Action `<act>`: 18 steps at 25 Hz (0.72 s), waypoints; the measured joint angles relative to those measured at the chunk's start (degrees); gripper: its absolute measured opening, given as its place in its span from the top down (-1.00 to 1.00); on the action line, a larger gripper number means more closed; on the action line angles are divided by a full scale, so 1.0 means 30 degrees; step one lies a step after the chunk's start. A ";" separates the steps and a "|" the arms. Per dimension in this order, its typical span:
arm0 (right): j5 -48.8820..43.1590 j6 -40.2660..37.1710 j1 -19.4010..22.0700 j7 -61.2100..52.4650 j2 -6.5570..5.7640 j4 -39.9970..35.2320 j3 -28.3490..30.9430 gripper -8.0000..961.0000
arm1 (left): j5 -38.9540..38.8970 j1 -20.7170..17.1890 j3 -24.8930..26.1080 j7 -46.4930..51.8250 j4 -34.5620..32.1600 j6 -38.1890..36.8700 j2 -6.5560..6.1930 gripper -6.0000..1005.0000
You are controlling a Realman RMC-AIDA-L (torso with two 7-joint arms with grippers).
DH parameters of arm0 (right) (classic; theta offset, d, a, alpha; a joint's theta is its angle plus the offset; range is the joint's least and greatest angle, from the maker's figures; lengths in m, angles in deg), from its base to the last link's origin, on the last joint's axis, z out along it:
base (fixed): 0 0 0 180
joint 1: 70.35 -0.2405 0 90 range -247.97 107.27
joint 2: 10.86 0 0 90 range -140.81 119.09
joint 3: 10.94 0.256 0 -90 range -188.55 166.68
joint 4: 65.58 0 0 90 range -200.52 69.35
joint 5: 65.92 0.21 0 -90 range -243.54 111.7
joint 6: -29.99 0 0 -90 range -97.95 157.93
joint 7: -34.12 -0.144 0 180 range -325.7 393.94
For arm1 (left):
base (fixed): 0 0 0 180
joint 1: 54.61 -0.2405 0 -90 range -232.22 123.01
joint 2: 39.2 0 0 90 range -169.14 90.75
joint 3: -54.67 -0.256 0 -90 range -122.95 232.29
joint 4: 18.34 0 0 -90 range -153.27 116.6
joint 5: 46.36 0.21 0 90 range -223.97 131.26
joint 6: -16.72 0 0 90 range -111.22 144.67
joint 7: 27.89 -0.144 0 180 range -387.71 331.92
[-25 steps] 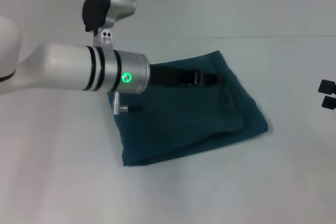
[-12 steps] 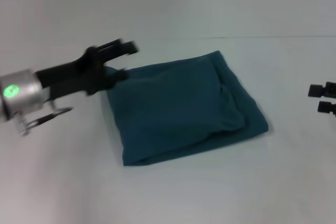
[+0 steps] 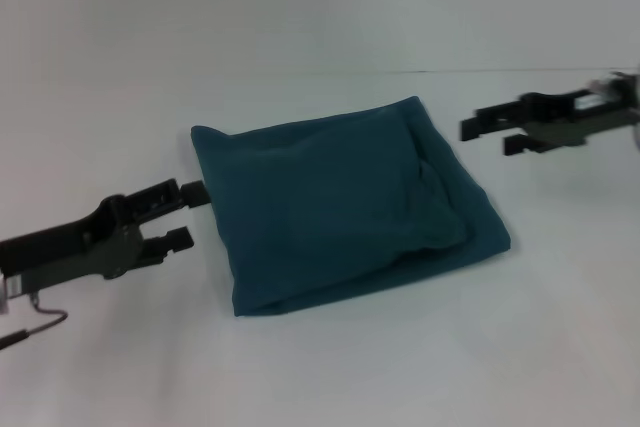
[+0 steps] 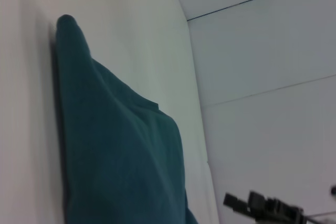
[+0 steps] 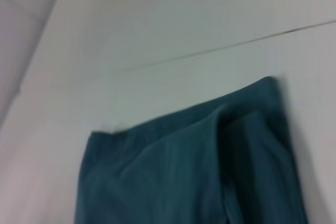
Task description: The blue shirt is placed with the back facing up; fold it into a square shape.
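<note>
The blue shirt (image 3: 340,212) lies on the white table, folded into a rough square bundle, plain side up, with a raised fold along its right side. My left gripper (image 3: 192,215) is open and empty, just off the shirt's left edge and low over the table. My right gripper (image 3: 488,138) is open and empty, to the right of the shirt's far right corner and apart from it. The shirt also shows in the left wrist view (image 4: 115,150) and in the right wrist view (image 5: 199,166). The left wrist view shows the right gripper (image 4: 262,208) far off.
The white table (image 3: 320,367) runs all around the shirt. A thin dark seam line (image 3: 300,73) crosses behind it, in front of a pale wall.
My left arm has pulled back off the shirt, down and to the left, to its left edge. My right gripper has come in from the right edge toward the shirt's far right corner.
</note>
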 joint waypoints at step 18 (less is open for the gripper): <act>-0.0420 0.6920 -0.1571 -0.1571 0.2514 0.2541 -0.3284 -0.77 | 0.0126 -0.0508 0.0855 -0.1288 0.0059 0.0150 0.0344 -0.86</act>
